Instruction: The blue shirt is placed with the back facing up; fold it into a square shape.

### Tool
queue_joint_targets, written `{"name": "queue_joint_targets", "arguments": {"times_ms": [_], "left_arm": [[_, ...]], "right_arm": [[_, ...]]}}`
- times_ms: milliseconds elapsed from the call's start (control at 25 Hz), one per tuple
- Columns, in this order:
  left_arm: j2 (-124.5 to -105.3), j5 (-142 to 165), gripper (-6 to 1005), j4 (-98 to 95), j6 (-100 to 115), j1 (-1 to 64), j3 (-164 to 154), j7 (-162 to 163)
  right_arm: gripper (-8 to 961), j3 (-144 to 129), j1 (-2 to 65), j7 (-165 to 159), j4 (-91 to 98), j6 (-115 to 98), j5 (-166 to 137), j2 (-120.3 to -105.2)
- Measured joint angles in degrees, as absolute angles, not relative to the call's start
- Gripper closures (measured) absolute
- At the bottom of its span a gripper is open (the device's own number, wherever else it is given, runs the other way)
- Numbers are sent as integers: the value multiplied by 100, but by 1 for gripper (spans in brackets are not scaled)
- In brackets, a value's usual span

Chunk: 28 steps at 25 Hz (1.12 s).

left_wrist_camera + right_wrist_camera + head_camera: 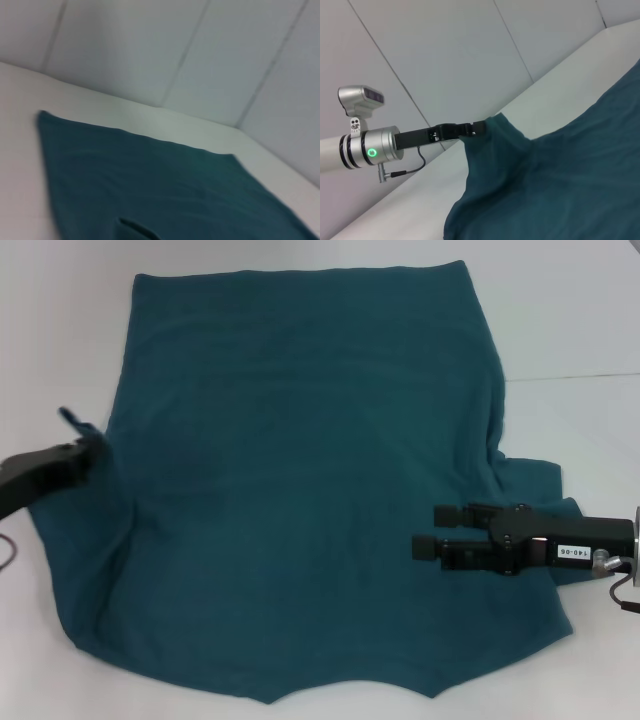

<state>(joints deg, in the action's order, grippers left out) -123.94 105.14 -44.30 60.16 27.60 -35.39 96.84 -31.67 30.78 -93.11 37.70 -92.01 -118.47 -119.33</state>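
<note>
I have the blue shirt spread over most of the white worktop, one straight edge along the far side and the curved edge with one shallow scallop at the near side. The fabric lies mostly flat across the middle, with soft wrinkles running down its right part.

My left claw is at the shirt's left edge, about halfway between far and near. From the right wrist camera I can see the left claw pinched closed on a corner of the cloth and holding it up off the worktop, so the fabric hangs down from it in a tented peak. In the head view the lifted bit shows as a small dark point just beside the claw, and a fold line runs from there toward the near left corner.

My right claw hovers over the right part of the shirt, toward the near side, its fingers pointing left across the fabric. The two fingers sit parallel with a wide gap between them and nothing in it. Behind the claw, the shirt's right sleeve bunches out toward the right edge of the worktop.

The left wrist camera shows only the shirt's flat far part and the pale wall panels beyond the worktop.
</note>
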Motion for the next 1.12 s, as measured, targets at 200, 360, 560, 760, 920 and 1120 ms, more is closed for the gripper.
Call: {"name": "queue_joint_targets", "arguments": {"times_ms": [200,360,560,760,920,1120], "left_arm": [[-12423,10395,999,-4304,6192,2861,-3846,9729],[-12435,10325,999,-4187,6153,2966,-4039,9731],[-12442,10316,999,-4003,6146,3090,-4061,9722],[-12432,10239,983,-3856,6181,3166,-4065,9701],[-12440,10169,924,-3835,6432,3163,-4070,9534],[-12434,10168,851,-3838,7063,3132,-4197,8900]], "right_arm": [[37,-3175,3082,-9253,3720,-9201,-11861,-11933],[37,-3182,3081,-9249,3717,-9201,-11876,-11933],[37,-3182,3066,-9247,3700,-9202,-11882,-11933],[37,-3182,3059,-9245,3692,-9202,-11883,-11933],[37,-3182,3049,-9245,3691,-9202,-11883,-11933],[38,-3181,3048,-9245,3691,-9202,-11874,-11921]]}}
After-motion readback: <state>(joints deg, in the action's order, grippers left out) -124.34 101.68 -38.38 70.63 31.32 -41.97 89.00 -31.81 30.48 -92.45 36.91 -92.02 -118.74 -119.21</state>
